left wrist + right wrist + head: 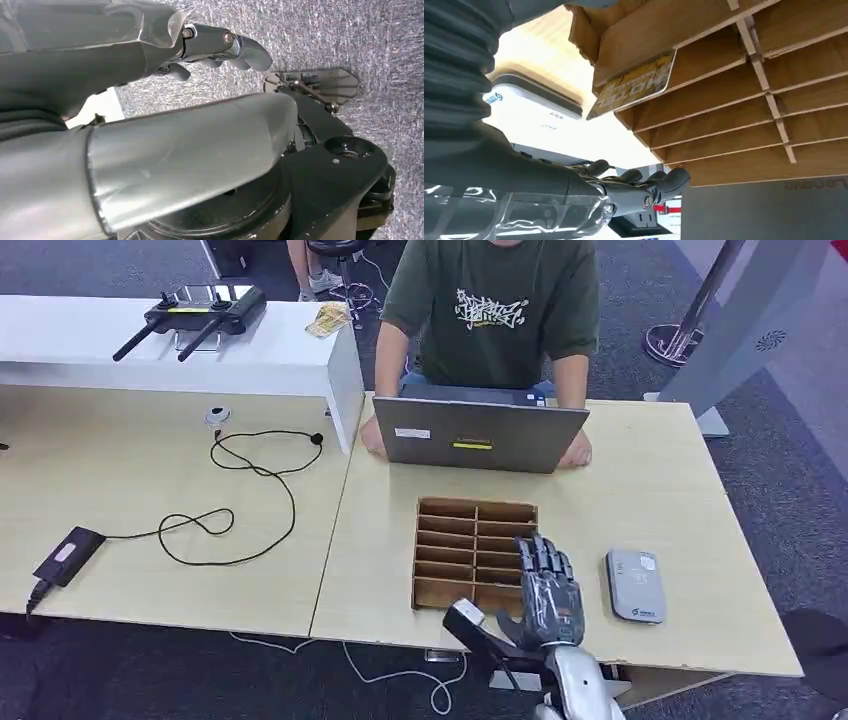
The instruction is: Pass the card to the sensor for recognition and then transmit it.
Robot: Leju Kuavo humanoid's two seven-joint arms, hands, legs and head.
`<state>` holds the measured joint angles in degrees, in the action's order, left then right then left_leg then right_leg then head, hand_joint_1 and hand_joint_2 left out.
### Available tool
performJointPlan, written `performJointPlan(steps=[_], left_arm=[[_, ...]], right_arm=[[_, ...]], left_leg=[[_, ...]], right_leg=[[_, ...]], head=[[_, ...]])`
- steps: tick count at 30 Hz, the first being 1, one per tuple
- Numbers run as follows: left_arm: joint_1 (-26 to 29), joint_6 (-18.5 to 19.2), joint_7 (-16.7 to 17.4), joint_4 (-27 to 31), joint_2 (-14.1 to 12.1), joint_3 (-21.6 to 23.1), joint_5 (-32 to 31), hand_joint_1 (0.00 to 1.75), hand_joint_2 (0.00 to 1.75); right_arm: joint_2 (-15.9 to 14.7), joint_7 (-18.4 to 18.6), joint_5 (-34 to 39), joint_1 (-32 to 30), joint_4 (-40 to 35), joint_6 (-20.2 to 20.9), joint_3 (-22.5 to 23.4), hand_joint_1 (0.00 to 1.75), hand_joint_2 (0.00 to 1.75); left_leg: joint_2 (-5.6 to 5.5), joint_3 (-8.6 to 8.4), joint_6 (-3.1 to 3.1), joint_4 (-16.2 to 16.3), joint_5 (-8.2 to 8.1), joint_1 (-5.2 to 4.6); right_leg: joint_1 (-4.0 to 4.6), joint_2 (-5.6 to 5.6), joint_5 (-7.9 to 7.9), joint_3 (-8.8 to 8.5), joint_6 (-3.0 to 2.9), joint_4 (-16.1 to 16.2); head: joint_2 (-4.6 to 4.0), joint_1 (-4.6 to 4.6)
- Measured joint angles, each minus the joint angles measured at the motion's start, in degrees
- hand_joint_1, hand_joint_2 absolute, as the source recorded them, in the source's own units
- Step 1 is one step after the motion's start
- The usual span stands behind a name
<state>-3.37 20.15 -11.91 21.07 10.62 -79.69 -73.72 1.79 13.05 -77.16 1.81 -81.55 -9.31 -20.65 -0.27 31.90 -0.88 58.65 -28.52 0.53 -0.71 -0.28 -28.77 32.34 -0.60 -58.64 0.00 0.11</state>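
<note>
From the head view, my right hand (548, 590) hovers over the near right corner of the wooden slotted rack (474, 552), fingers stretched forward and side by side, holding nothing. The grey sensor (635, 585) lies flat on the surface (660, 490) just to the right of the rack, apart from my hand. Beyond the rack a person sits behind a laptop (478, 434). I judge this the very start: the card is yet to be picked, so the reach into the rack is the step in hand.

In the left wrist view, my left hand (220, 47) hangs over grey carpet, its fingers open and nearly straight with nothing in them; it plays no part now.

The right wrist view looks along my fingers (644, 185), extended and bare, towards the rack's dividers. The card (634, 85), yellow with dark printed lettering, sits in one slot near the rack's end nearest the sensor, leaning on a divider. Its long axis runs along the slot, and one short end and corner jut out past the rack's edge towards the sensor's side. My fingers are well apart from it.

Next, I judge, I must bring thumb and fingers onto that jutting edge, pinch it and draw it out along the slot, then carry it flat over the sensor.
</note>
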Motion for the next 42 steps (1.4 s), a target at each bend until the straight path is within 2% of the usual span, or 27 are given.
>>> performJointPlan(steps=[27,42], left_arm=[[0.0,0.0,-0.2,0.0,0.0,0.0,0.2,0.0,0.0],[0.0,0.0,-0.2,0.0,-0.1,0.0,0.5,0.0,0.0]], right_arm=[[-0.5,0.8,-2.0,0.0,-0.4,0.4,0.0,0.0,1.75],[-0.7,1.8,-3.8,-1.0,-3.1,3.3,0.0,0.0,1.75]], left_leg=[[0.0,-0.01,0.0,0.0,0.0,0.0],[0.0,-0.01,0.0,0.0,0.0,0.0]], right_leg=[[0.0,0.0,0.0,0.0,0.0,0.0],[0.0,0.0,0.0,0.0,0.0,0.0]], head=[[0.0,-0.02],[0.0,0.0]])
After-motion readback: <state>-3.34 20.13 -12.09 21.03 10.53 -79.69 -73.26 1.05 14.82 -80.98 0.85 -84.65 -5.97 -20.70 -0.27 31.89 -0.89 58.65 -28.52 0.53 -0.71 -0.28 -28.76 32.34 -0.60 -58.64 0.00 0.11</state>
